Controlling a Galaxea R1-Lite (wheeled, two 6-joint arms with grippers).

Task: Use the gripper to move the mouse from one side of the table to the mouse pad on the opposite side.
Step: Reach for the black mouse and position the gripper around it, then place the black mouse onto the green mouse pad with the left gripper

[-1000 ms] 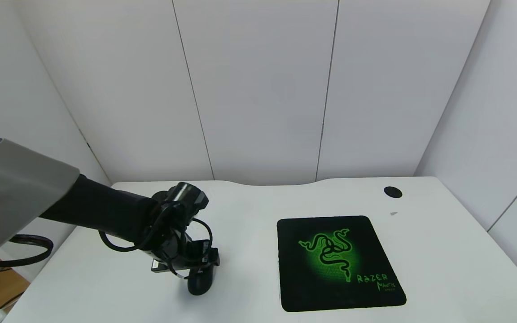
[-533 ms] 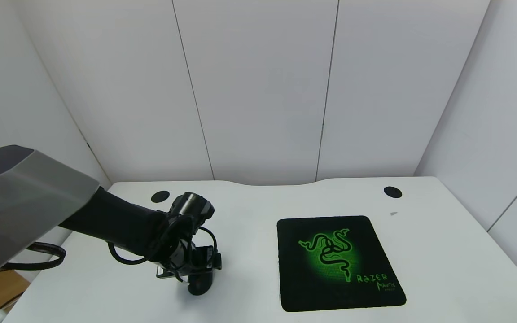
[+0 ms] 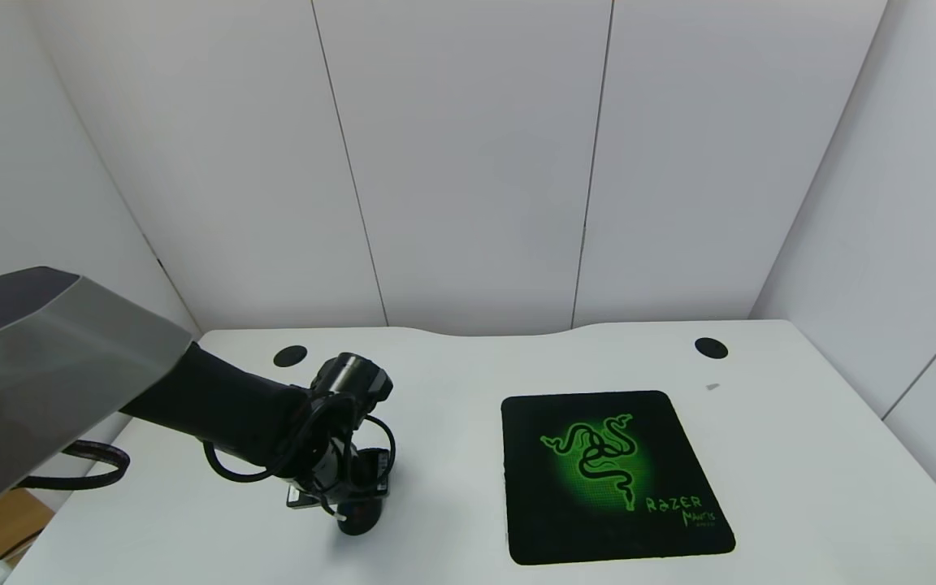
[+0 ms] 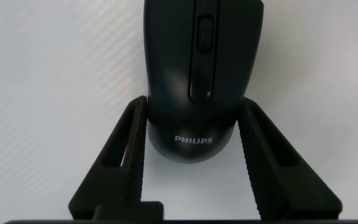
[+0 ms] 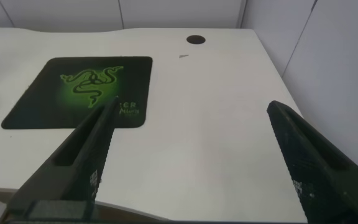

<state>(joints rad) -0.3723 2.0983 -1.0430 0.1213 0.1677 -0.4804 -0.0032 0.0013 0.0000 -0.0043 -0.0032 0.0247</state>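
I have the left gripper [image 4: 192,127] down over the mouse [image 4: 199,74] at about eight o'clock on the worktop [image 3: 452,390], its fingers [image 4: 129,155] straddling the rear of the shell, one along each flank. They look to be touching or just shy of the sides; I cannot tell whether they are bearing on it, so I read them as narrow but not yet holding. The mouse sits flat on the white surface, well apart from the mouse pad [image 3: 614,475] over at four o'clock.

My worry is the grip point: the fingers sit far back on the tapered, glossy tail, so squeezing could squirt the mouse forward, or it could pivot and slip on the lift. The right gripper [image 5: 191,155] is parked off the near right edge, fingers spread wide, holding nothing.
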